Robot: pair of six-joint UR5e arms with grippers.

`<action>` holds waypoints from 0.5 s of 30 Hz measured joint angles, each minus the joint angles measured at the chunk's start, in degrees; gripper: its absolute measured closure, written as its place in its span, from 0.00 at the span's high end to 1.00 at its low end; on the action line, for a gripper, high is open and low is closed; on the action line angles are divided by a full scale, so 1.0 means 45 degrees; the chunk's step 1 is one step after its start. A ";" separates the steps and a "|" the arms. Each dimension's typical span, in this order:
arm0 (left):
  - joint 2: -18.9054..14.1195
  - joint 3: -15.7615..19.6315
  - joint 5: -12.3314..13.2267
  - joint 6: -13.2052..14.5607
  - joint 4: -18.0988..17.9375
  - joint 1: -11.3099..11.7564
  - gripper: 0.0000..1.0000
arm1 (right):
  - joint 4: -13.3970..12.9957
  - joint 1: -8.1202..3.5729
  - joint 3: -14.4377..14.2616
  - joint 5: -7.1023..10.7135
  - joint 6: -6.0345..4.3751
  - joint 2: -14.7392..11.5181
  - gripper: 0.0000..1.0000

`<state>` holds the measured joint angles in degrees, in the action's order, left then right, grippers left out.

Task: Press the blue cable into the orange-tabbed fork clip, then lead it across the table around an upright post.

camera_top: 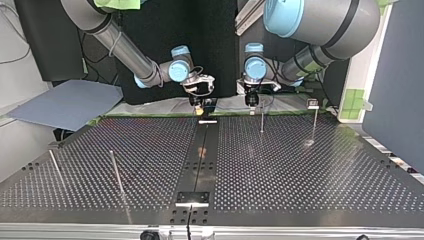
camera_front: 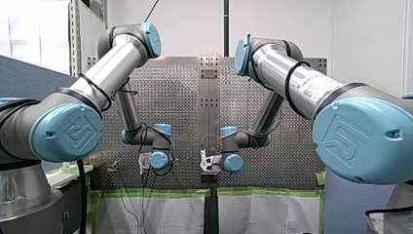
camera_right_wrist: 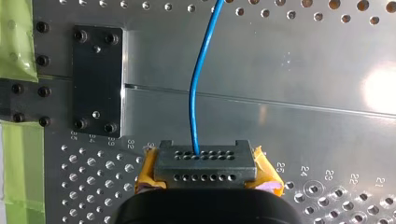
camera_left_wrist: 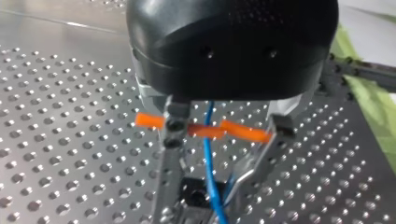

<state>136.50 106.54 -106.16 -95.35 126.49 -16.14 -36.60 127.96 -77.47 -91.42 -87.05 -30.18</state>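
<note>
Engraved hole numbers 25, 24, 23, 22 and 21 run along the perforated table (camera_right_wrist: 280,70) in the right wrist view (a fainter row by the black plate (camera_right_wrist: 98,79) seems to end in 32), while the blue joint caps (camera_front: 363,139) carry an embossed maker's logo.

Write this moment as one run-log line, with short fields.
right gripper: shut on blue cable | left gripper: over orange-tabbed clip, cable crossing it, seating unclear | upright posts: cable not around any

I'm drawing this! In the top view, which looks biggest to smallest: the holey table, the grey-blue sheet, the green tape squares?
Largest first:
Table
Grey-blue sheet
Green tape squares
Sheet and tape sit farther back, which shrinks them.
</note>
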 joint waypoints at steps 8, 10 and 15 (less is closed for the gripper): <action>0.0004 -0.0033 -0.0155 -0.0059 -0.0311 0.0008 1.00 | 0.0006 0.0013 -0.0003 0.0000 0.0005 0.0012 0.00; 0.0004 -0.0036 -0.0144 -0.0044 -0.0320 0.0007 0.95 | 0.0006 0.0013 -0.0003 0.0000 0.0006 0.0012 0.00; 0.0004 -0.0038 -0.0131 -0.0003 -0.0277 -0.0061 0.62 | 0.0006 0.0016 -0.0003 0.0000 0.0006 0.0028 0.00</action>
<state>136.52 106.37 -106.75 -95.36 125.25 -16.42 -36.58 128.03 -77.48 -91.41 -87.03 -30.05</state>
